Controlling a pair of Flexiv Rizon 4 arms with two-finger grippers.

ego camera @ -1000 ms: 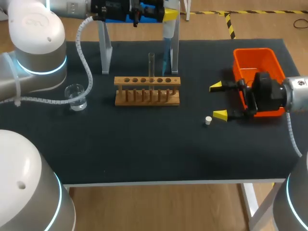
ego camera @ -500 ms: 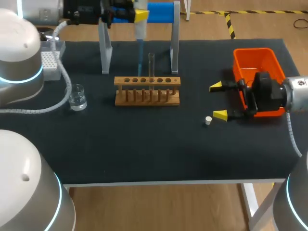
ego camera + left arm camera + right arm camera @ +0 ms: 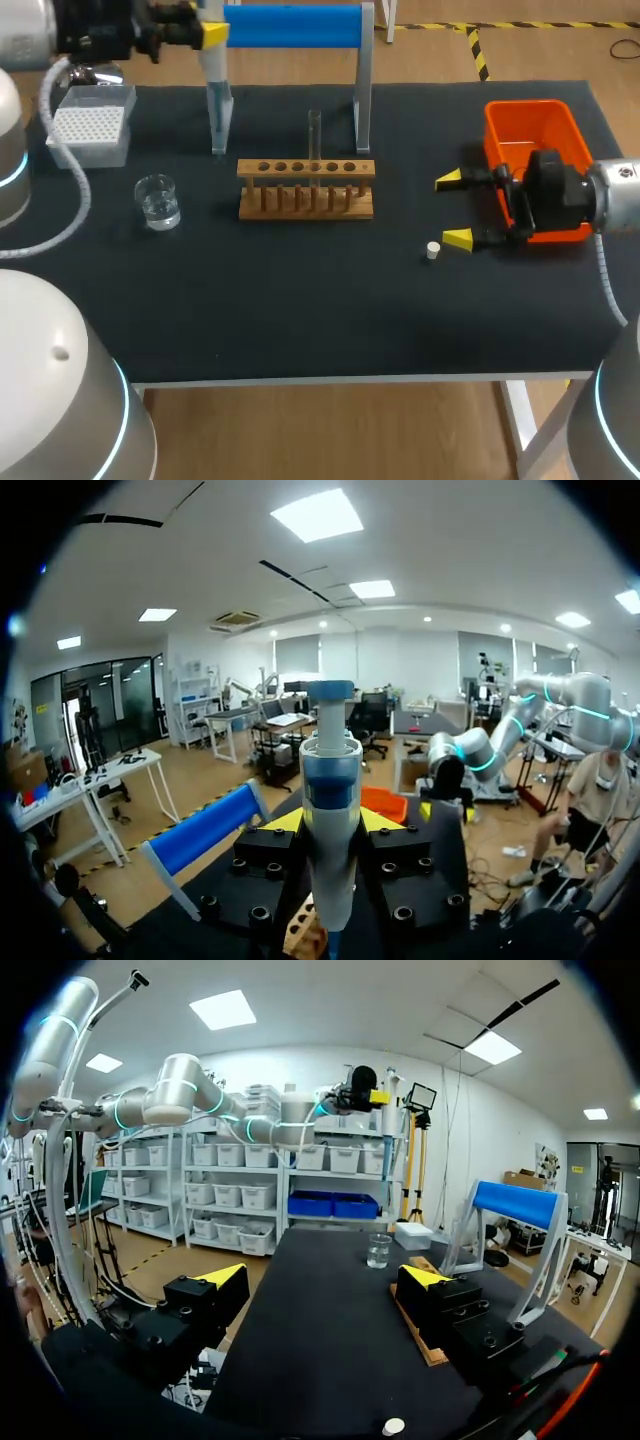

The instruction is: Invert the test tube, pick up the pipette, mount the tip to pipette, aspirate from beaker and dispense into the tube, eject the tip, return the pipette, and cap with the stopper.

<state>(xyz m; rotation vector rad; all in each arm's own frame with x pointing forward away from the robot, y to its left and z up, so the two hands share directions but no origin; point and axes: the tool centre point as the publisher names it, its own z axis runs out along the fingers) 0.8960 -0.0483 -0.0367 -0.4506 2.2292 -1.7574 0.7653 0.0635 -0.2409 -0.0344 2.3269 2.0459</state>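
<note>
**Item 1.** Grey-and-white hand pipette with a blue collar.
- Location: aloft at the table's 11 o'clock, plunger end up, just beside the left post of the blue-barred metal stand.
- Holder: our left gripper, both fingers pressed on the barrel from two sides.
- Handling, as we judge: light, rigid, smooth plastic. Hold it on the thick barrel below the collar and keep it vertical.

**Item 2.** Clear glass test tube, standing open end up in the wooden peg rack at table centre.
- Handling, as we judge: thin, brittle and slippery. Grip it gently at mid-length.

**Item 3.** Small white stopper, at the rack's 4 o'clock.
- It lies just beside our right gripper, whose fingers are spread wide and hold nothing.

**Sundries.**
- Glass beaker of clear liquid, at the rack's 9 o'clock.
- White tip box, at 10 o'clock.
- Orange plastic bin, at 3 o'clock.

**Not determinable.**
- The pipette's lower end overlaps the stand post from above and is cut off in the left wrist view, so we cannot tell whether a tip is mounted.
</note>
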